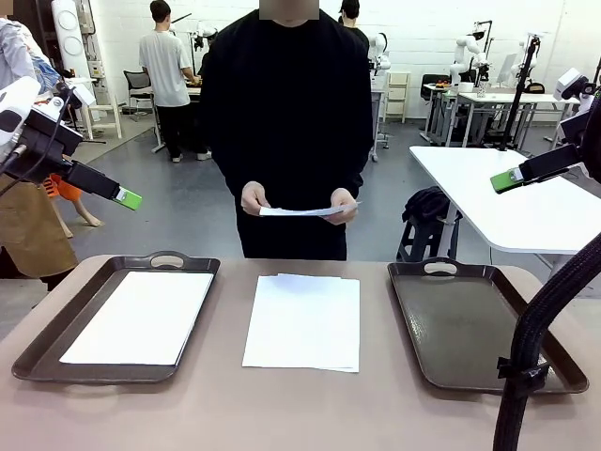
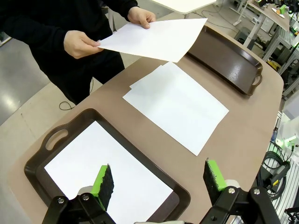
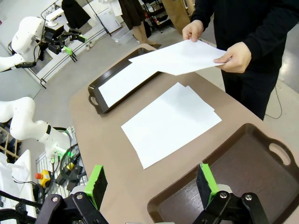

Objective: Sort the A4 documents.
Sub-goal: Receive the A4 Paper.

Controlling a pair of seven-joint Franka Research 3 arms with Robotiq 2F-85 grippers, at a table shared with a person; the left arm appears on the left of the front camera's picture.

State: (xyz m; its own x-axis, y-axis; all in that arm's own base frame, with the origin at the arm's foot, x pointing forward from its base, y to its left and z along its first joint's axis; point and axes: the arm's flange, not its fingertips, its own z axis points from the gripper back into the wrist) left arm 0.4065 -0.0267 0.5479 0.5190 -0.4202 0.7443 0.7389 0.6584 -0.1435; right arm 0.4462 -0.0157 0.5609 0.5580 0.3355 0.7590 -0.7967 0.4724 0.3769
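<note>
- Mid-table, lying flat: stack of A4 documents point(image 1: 302, 322), white, top sheets slightly fanned at the far edge, resting on the tan table point(image 1: 282, 413).
- Just left of the stack, apart from it: dark brown left tray point(image 1: 38, 362), handles at both ends, one white sheet point(image 1: 141, 317) lying on its floor.
- Right of the stack, also apart from it: matching right tray point(image 1: 470, 329), brown floor in plain view.
- Beyond the stack, at the far side: person's hands point(image 1: 254, 198) gripping another held sheet point(image 1: 299, 211) by its two ends, level, in the air above the table's far edge.
- Raised high, left of the stack: left gripper point(image 2: 159, 179), jaws wide apart, green pads facing each other, the left tray's near end below.
- Raised high, right of the stack: right gripper point(image 3: 151, 183), jaws equally wide apart, the right tray's near rim below.
</note>
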